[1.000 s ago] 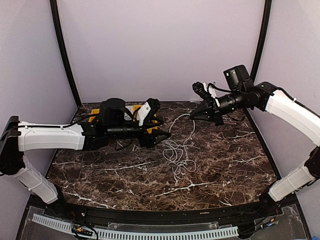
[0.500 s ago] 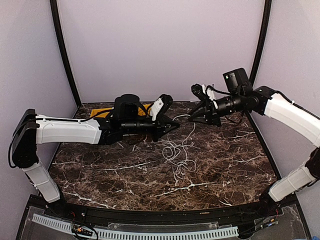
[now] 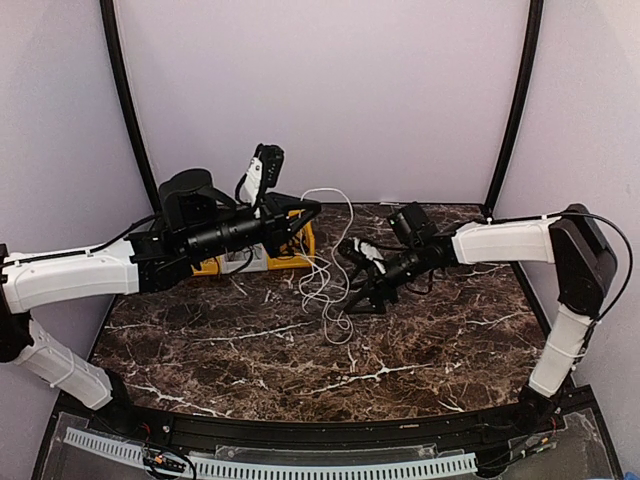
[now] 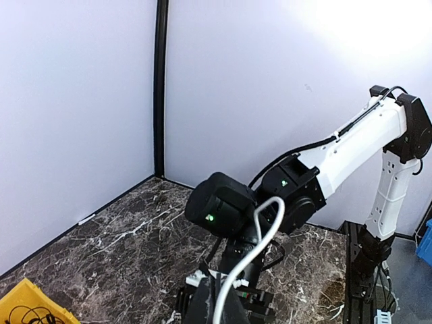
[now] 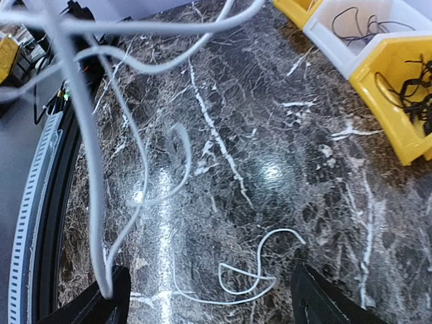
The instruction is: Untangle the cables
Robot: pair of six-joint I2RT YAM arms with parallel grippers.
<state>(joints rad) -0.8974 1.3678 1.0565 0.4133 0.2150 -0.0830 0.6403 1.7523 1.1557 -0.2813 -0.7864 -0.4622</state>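
White cables (image 3: 322, 270) hang, in the top view, from the left gripper (image 3: 306, 208), which is pinched shut on a strand and raised over the far middle of the table (image 3: 200, 340). Their loops trail down to the marble. The right gripper (image 3: 362, 287) sits low just right of the hanging strands, its jaws apart and holding nothing.

The left wrist view shows one white cord arching up out of the closed jaws.

In the right wrist view the fingers (image 5: 101, 309) stand wide, with strands crossing in front and a loose curl lying on the marble between them.

To do this step well, the right gripper should probably close on a single strand low down, then draw it rightward and away slowly while the left holds firm.
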